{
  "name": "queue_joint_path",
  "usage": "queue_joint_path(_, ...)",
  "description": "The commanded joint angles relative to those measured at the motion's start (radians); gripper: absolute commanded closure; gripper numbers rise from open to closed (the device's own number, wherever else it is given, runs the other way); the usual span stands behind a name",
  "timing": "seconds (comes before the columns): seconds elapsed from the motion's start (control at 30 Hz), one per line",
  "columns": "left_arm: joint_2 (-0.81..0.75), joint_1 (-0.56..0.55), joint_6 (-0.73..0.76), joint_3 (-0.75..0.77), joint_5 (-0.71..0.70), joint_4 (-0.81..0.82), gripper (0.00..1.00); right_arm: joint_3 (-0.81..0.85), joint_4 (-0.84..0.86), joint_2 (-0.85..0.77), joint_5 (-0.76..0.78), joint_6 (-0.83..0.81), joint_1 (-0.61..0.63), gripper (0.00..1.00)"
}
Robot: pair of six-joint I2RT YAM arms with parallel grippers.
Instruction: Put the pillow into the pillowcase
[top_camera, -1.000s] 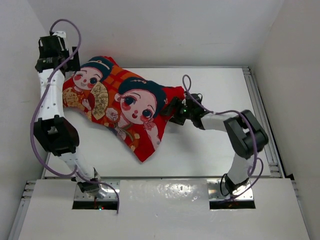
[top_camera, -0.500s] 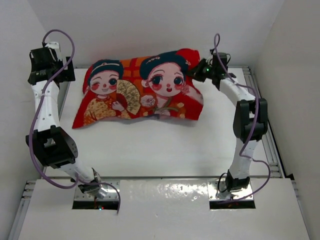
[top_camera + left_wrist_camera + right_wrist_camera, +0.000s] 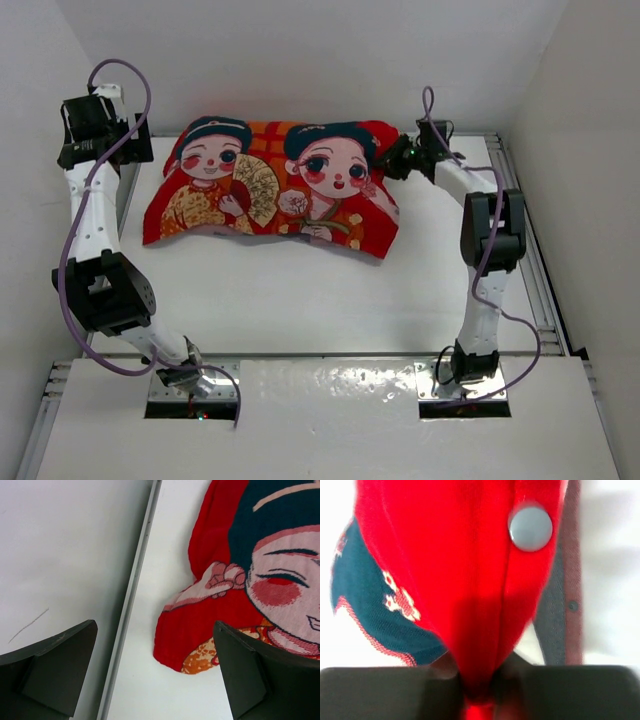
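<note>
The red pillowcase [image 3: 275, 190] with two cartoon children and a fan lies spread, picture up, across the back of the white table; it looks plump. No white pillow shows in any view. My right gripper [image 3: 395, 160] is shut on the case's back right corner; the right wrist view shows red fabric [image 3: 470, 580] pinched between the jaws of that gripper [image 3: 481, 692], with a grey snap button [image 3: 530, 528] on it. My left gripper [image 3: 132, 142] hovers at the back left, open and empty. In the left wrist view the case's left corner [image 3: 195, 635] lies ahead of this gripper [image 3: 155, 680], apart from it.
A metal rail [image 3: 135, 590] runs along the table's left edge, under my left gripper. Another rail [image 3: 520, 220] runs down the right edge. White walls [image 3: 300, 60] close in the back and both sides. Purple cables [image 3: 130, 80] loop off both arms.
My right gripper has swung the pillowcase's corner from mid-table to the back right, turning the case level across the back, then lowered it slightly. My left arm barely moved.
</note>
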Motion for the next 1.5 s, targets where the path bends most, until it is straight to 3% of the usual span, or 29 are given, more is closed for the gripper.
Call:
queue_joint_path(0.0,-0.031,0.006,-0.016,0.007,0.015,0.042,0.0,0.262,-0.075,0.051,-0.042,-0.074,-0.015,0.65)
queue_joint_path(0.03,-0.035,0.007,-0.015,0.007,0.01,0.042,0.0,0.3,-0.155,0.066,-0.058,-0.087,-0.021,0.31)
queue_joint_path(0.07,-0.042,0.007,-0.013,0.007,0.007,0.038,0.0,0.317,-0.181,0.069,-0.066,-0.105,-0.027,0.13)
queue_joint_path(0.1,-0.047,0.006,-0.012,0.007,-0.005,0.036,0.0,0.303,-0.207,0.05,-0.067,-0.113,-0.044,0.01)
queue_joint_path(0.27,-0.093,0.009,-0.013,0.005,0.003,0.044,0.0,0.103,-0.298,-0.173,0.028,-0.2,-0.144,0.01)
queue_joint_path(0.33,-0.105,0.009,-0.033,-0.028,0.029,0.065,0.0,0.014,-0.413,-0.289,0.048,-0.316,-0.181,0.01)
queue_joint_path(0.47,-0.108,0.009,-0.067,-0.107,0.058,0.097,0.0,-0.21,-0.594,-0.486,0.244,-0.461,-0.176,0.01)
queue_joint_path(0.73,-0.179,0.012,-0.03,-0.26,-0.017,0.082,0.0,-0.519,-0.709,-0.863,0.532,-0.368,-0.188,0.01)
queue_joint_path(0.97,-0.261,0.063,0.038,-0.439,-0.103,0.064,0.0,-0.629,-0.792,-1.047,0.626,-0.387,-0.204,0.01)
queue_joint_path(1.13,-0.288,0.087,-0.039,-0.564,-0.073,0.094,0.0,-0.715,-0.749,-1.133,0.605,-0.398,-0.211,0.01)
queue_joint_path(1.47,-0.298,0.092,-0.007,-0.467,-0.057,0.059,0.0,-0.748,-0.718,-1.173,0.617,-0.409,-0.216,0.01)
